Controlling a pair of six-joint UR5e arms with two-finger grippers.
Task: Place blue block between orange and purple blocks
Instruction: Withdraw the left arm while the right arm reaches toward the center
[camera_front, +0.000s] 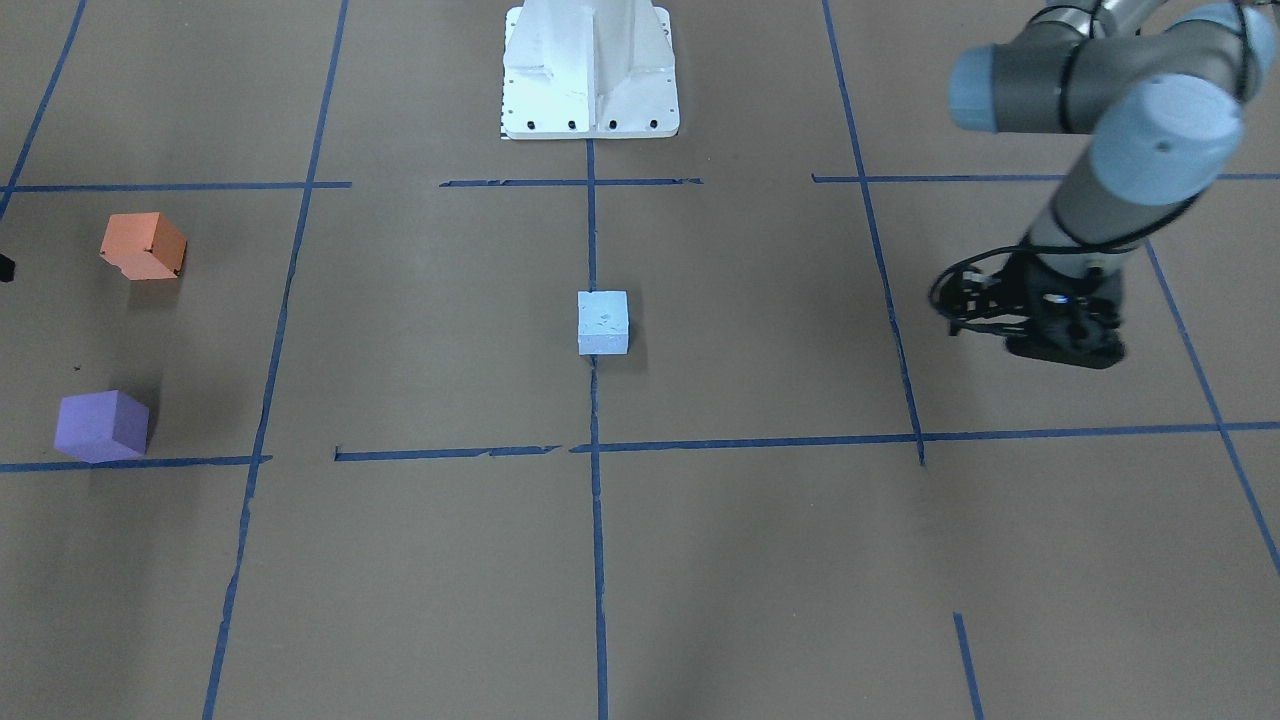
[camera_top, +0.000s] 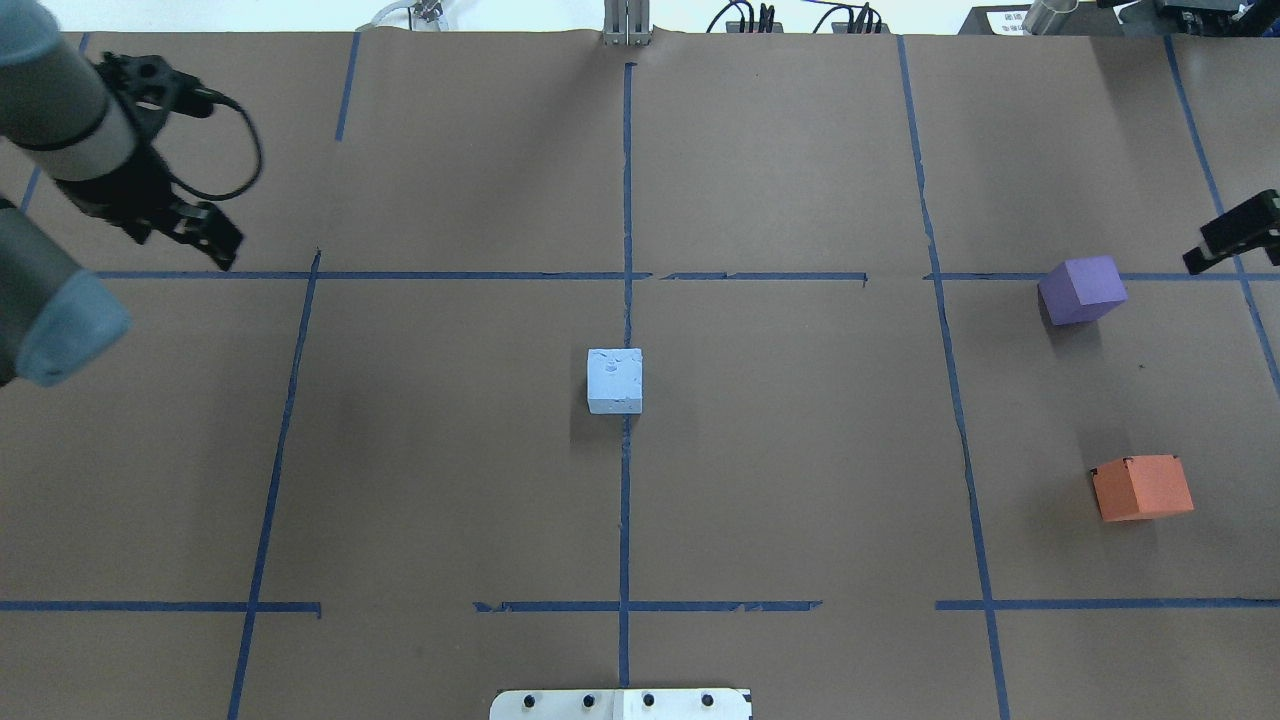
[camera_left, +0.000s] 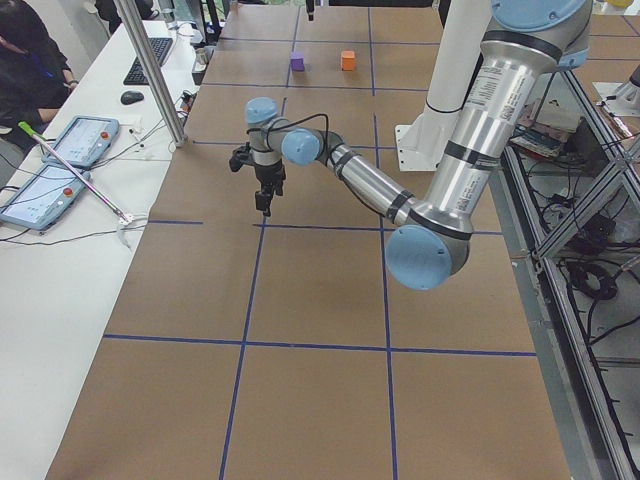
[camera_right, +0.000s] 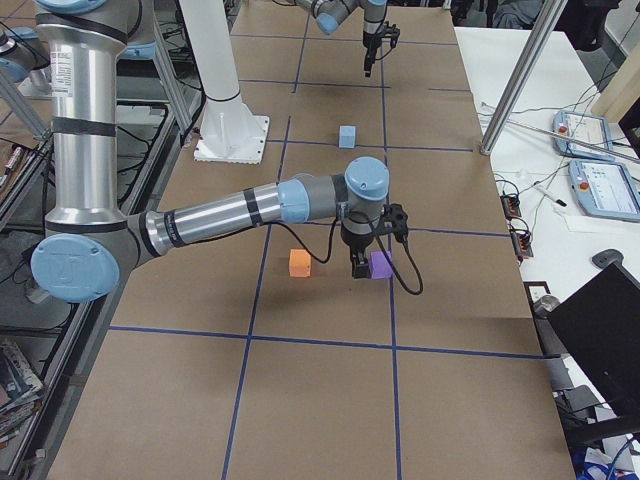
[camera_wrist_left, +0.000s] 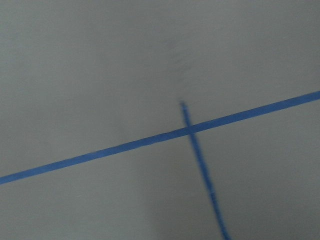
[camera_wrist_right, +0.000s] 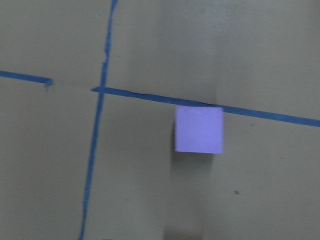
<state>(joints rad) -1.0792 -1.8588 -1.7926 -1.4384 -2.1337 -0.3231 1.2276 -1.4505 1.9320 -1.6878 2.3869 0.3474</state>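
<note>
Brown table (camera_top: 800, 450) gridded with blue tape (camera_top: 627, 200) beside white bench (camera_left: 60, 330).

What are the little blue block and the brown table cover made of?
The pale blue cube is probably soft foam. It is matte with no shine, and its top has small dents and pits. The brown table cover looks like plain paper. It is flat and dull, and the blue tape lines stuck on it are ragged at some ends.

Silver arms (camera_left: 470, 150), blue joint caps (camera_front: 1165, 140), cabled black left tool (camera_top: 222, 250).
</note>
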